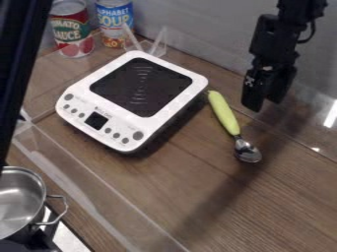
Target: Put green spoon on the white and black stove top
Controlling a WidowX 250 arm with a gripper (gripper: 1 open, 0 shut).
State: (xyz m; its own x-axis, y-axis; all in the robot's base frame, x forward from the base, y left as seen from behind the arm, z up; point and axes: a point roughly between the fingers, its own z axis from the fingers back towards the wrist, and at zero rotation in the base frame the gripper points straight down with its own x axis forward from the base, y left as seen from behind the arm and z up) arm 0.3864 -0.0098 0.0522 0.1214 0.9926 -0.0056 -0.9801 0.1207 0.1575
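Note:
The green spoon lies flat on the wooden table just right of the stove, yellow-green handle toward the back, silver bowl toward the front. The white and black stove top sits left of centre, its black ringed surface bare and its button panel facing front left. My gripper hangs above the table behind and to the right of the spoon's handle, fingers pointing down, open and holding nothing.
Two food cans stand at the back left. A metal pot sits at the lower left corner. A clear sheet edge runs along the table's left side.

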